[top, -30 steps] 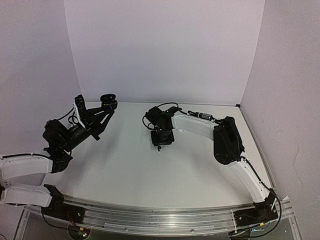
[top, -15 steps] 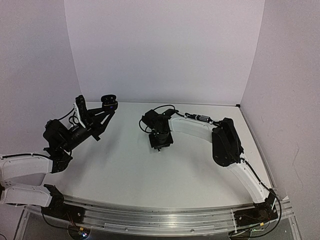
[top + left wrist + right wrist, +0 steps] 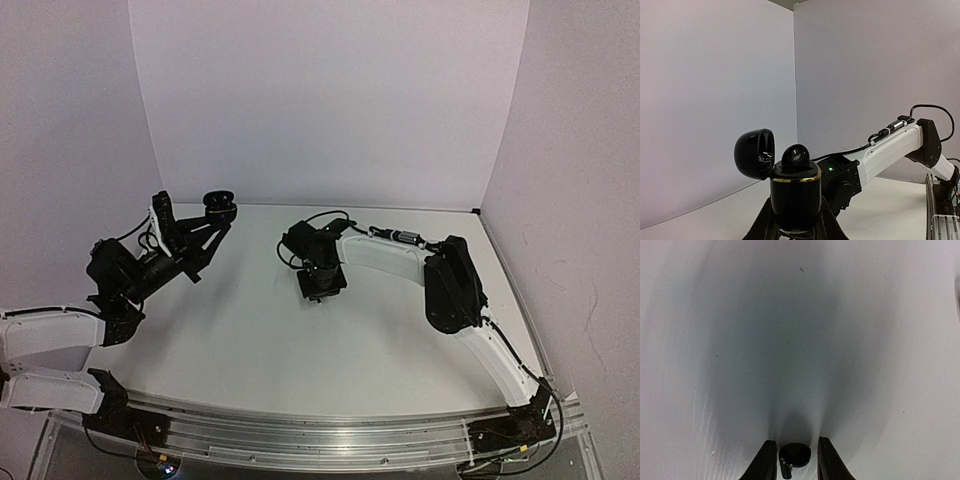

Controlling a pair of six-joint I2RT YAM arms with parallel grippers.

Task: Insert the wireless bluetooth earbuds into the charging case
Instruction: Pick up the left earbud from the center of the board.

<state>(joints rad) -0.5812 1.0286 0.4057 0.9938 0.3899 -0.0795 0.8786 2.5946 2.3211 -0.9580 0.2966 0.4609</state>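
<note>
One tiny, glossy black, comma-shaped earbud [image 3: 795, 456]

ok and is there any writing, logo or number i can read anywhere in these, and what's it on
None: no text can be read in any view.
The black charging case in the left gripper shows a gold band but no lettering.
The black earbud between the fingers of the right gripper is blank.
A green light glows behind the case; it carries no sign.
</note>
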